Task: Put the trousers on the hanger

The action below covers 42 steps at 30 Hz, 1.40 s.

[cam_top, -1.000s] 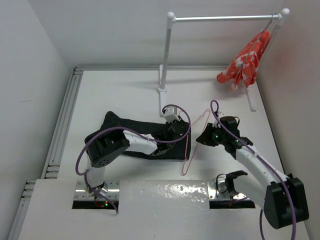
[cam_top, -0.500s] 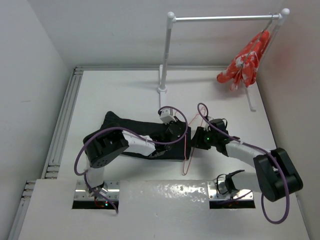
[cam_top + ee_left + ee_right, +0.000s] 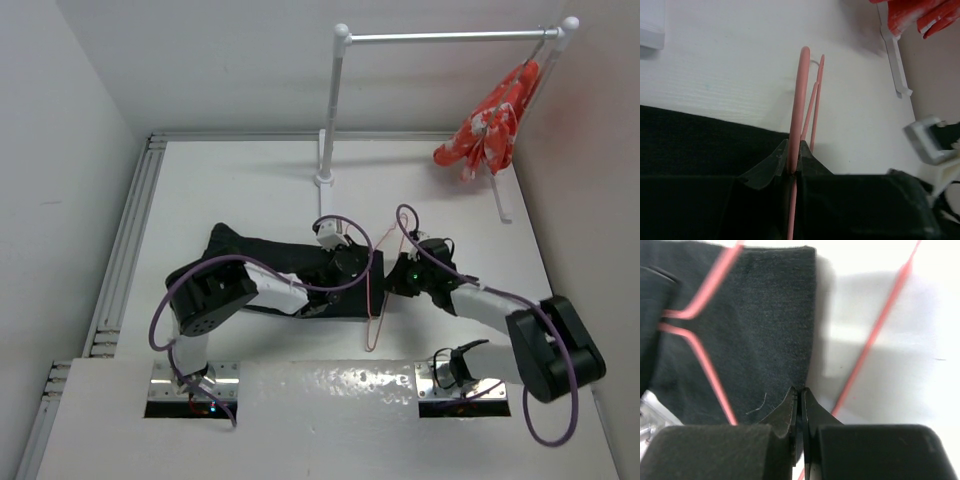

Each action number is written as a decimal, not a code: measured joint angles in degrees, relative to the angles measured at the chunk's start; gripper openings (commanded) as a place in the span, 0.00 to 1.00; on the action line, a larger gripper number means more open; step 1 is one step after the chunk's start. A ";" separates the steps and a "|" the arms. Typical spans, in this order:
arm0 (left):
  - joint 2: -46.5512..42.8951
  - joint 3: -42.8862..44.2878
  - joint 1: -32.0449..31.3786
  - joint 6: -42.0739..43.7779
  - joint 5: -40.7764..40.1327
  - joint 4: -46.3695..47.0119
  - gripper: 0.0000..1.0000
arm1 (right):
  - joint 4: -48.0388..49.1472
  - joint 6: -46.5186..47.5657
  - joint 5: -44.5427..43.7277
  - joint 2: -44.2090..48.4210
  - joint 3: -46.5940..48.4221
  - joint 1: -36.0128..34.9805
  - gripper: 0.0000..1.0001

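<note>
The black trousers [image 3: 280, 258] lie flat across the middle of the table. The pale-pink wire hanger [image 3: 373, 318] lies at their right end, partly over the fabric. My left gripper [image 3: 362, 264] is shut on the hanger wire [image 3: 802, 90], which runs between its jaws [image 3: 794, 160] above the trousers [image 3: 695, 145]. My right gripper [image 3: 392, 280] sits at the trousers' right edge. In the right wrist view its jaws [image 3: 799, 392] are closed on the edge of the black fabric [image 3: 765, 305], with the hanger wire [image 3: 880, 325] on the table beside it.
A white clothes rack [image 3: 440, 38] stands at the back, its left foot [image 3: 324, 180] just behind the trousers. A bunched orange-red garment [image 3: 490, 125] hangs at its right end. Walls close in on the left and right.
My right gripper moved left, from beside the hanger to the trousers' right edge, and closed there. My left gripper kept its hold on the hanger and shifted slightly.
</note>
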State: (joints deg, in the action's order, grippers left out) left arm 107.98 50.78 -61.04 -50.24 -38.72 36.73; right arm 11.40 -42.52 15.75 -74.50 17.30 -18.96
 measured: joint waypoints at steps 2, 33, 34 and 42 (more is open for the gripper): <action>-0.66 -1.07 0.00 0.50 -0.85 0.37 0.00 | -2.16 0.39 -2.71 4.63 -0.04 -0.04 0.00; -20.90 -15.39 0.00 12.96 -10.29 -7.65 0.00 | -25.64 5.22 -28.35 23.76 0.04 10.97 0.00; -20.90 -15.19 0.00 13.03 -9.97 -7.63 0.00 | -25.46 5.22 -28.09 23.19 0.02 11.02 0.00; -20.85 -12.20 -0.02 13.99 -6.54 -8.96 0.00 | -24.72 5.20 -26.75 21.90 0.02 11.23 0.03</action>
State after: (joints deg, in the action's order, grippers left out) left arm 87.13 38.59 -61.06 -36.25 -45.25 27.77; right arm -13.32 -37.32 -11.00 -52.60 17.32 -7.73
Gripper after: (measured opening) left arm 0.059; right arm 0.009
